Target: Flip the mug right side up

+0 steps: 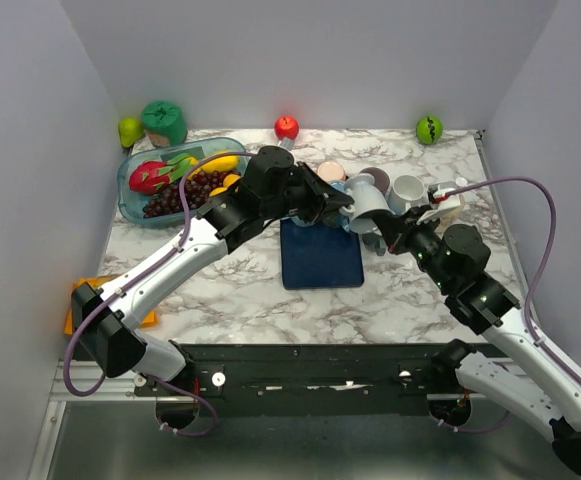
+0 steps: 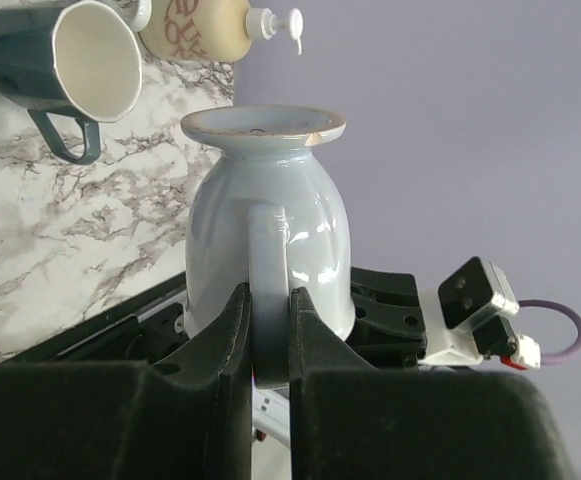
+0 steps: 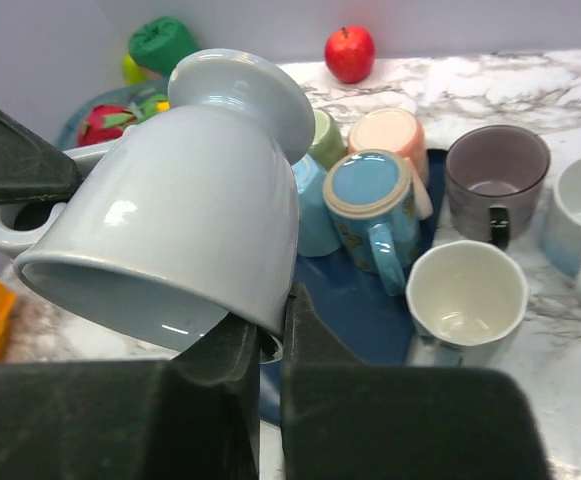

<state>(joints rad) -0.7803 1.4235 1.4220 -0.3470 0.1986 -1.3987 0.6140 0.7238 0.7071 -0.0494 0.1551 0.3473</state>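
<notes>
Both arms meet above the blue mat (image 1: 320, 265). My left gripper (image 2: 268, 300) is clamped on the handle (image 2: 268, 255) of the pale mug (image 3: 170, 190), and my right gripper (image 3: 273, 335) is pinched on its rim, apparently firmly. The mug hangs tilted in the air, foot up, mouth down toward the right hand. Other mugs (image 3: 470, 290) crowd just beyond it; I judge the mat's near half leaves room for setting down.

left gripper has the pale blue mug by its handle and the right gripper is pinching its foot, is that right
Not quite: the right gripper pinches the pale blue mug at its rim, not its foot, as the right wrist view shows. The left gripper does have it by the handle.
</notes>
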